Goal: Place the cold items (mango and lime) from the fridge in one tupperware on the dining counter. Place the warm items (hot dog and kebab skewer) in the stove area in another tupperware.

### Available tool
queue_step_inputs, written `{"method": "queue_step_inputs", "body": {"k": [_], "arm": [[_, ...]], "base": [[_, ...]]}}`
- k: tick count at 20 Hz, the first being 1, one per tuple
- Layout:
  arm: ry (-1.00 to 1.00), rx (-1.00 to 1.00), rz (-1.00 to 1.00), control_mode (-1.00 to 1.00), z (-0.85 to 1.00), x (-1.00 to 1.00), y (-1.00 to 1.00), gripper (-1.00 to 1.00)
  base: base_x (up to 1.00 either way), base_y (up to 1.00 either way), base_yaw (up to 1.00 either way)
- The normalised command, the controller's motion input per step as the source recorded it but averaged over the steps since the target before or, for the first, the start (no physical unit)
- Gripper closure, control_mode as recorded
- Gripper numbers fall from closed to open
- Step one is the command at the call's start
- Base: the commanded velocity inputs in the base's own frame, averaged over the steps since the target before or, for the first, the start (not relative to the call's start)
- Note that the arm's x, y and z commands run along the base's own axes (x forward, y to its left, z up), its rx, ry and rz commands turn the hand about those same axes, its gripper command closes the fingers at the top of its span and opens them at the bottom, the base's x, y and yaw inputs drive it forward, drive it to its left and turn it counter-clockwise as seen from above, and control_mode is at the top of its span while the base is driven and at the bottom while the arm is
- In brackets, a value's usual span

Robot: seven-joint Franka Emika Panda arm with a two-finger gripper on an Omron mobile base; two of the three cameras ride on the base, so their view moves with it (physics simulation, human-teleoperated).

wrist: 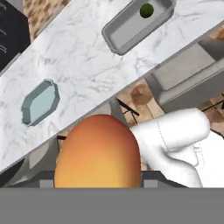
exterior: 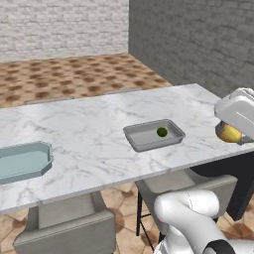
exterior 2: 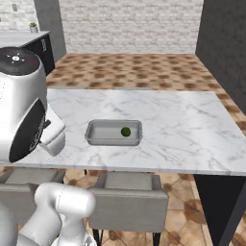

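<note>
My gripper is shut on the orange-yellow mango, held up by the near side of the marble dining counter. In the hand view the mango bulges between the fingertips and hides most of them. The lime lies inside a grey tupperware near the counter's front edge. Both also show in the right base view, lime in tupperware, and in the hand view, lime in tupperware. A teal tupperware sits empty at the left. The hot dog and kebab skewer are out of view.
Grey chairs are tucked under the counter's near side. A dark panel closes the counter's right end. A dark cabinet with a small plant stands at the far left. Patterned floor lies beyond the counter.
</note>
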Motion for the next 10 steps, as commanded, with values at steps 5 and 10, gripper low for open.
{"method": "queue_step_inputs", "body": {"k": [5, 10], "arm": [[0.04, 0.0, 0.2, -1.0, -0.33, 1.0, 0.01, 1.0], [0.05, -0.04, 0.15, -1.0, -0.41, 0.86, 0.04, 1.0]], "base": [[0.0, 0.0, 0.0], [0.0, 0.0, 0.0]]}}
